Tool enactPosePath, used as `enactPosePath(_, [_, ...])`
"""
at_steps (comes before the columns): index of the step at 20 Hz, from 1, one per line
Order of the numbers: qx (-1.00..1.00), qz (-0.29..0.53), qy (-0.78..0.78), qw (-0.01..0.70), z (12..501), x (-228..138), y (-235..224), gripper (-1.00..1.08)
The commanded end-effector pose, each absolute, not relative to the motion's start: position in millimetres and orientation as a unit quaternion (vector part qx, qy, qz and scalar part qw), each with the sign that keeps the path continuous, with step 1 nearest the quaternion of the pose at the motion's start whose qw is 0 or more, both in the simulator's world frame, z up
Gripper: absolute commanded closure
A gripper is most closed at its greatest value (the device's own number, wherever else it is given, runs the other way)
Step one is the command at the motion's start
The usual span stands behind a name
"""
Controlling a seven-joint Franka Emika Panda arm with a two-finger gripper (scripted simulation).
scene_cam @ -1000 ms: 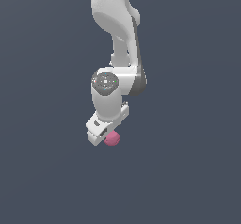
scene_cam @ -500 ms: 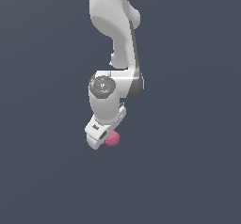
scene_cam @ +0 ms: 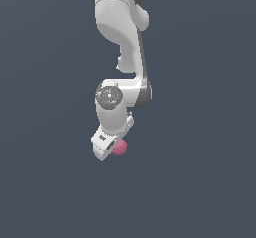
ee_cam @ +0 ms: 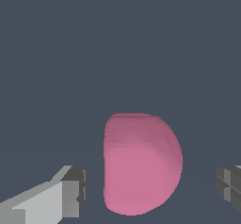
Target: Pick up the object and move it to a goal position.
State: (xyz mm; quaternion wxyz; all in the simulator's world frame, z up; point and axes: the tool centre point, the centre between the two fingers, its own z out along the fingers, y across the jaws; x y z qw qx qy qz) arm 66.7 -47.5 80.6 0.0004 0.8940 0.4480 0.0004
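Since a second ago, the small matte pink lumpy ball (ee_cam: pixel 141 164) has stayed put while I lowered around it. It sits between my hand's (ee_cam: pixel 150 190) spread fingers (ee_cam: pixel 70 192), touching neither, over plain grey ground.

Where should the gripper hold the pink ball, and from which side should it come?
Grip the pink ball across its widest middle, one finger on each side. In the wrist view it already sits between the open fingers, with a gap on both sides, so the gripper is probably best closing from where it is. One side looks flatter, the other rounded, so a centred hold should slip less.
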Motion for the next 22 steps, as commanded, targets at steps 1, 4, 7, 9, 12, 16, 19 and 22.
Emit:
enactPosePath(1, [0.894, 0.0, 0.449, 0.0, 66.1, 65.8, -47.2, -0.92])
enactPosePath(4, [0.893, 0.0, 0.449, 0.0, 52.9, 65.4, -47.2, -0.92])
enactPosePath(7, [0.893, 0.0, 0.449, 0.0, 47.3, 66.0, -47.2, -0.92])
enactPosePath(9, [0.893, 0.0, 0.449, 0.0, 47.5, 66.8, -47.2, -0.92])
enactPosePath(12, [0.893, 0.0, 0.449, 0.0, 47.8, 66.9, -47.2, 1.08])
enactPosePath(16, [0.893, 0.0, 0.449, 0.0, 47.8, 66.9, -47.2, 1.08])
enactPosePath(19, [0.893, 0.0, 0.449, 0.0, 47.8, 66.9, -47.2, 1.08])
enactPosePath(22, [0.893, 0.0, 0.449, 0.0, 48.1, 66.9, -47.1, 1.08])
